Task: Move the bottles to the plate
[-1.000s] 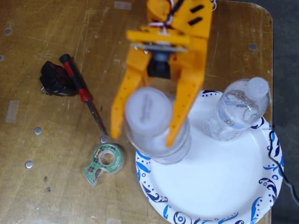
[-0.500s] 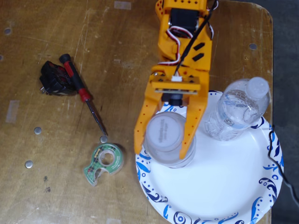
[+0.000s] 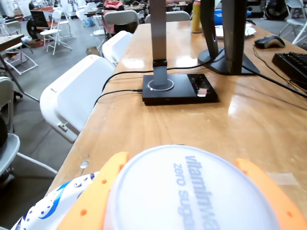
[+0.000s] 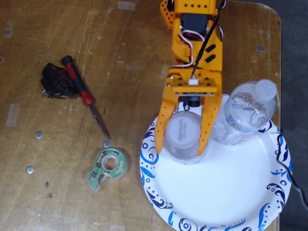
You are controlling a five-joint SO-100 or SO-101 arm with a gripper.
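**Camera placement: one low on the gripper, one straight above**

The wrist view is taken from just behind the gripper (image 3: 184, 211), very close to the white bottle cap (image 3: 192, 191) between the orange fingers (image 3: 93, 196), and is aimed level along the wooden table (image 3: 240, 124) toward a black lamp base (image 3: 178, 88) and the room beyond. The fixed view is taken from above, looking straight down on the table (image 4: 57, 183). The gripper (image 4: 180, 147), the capped bottle (image 4: 183, 134) and the plate (image 4: 231, 192) rim (image 3: 53, 203) are shared by both views.
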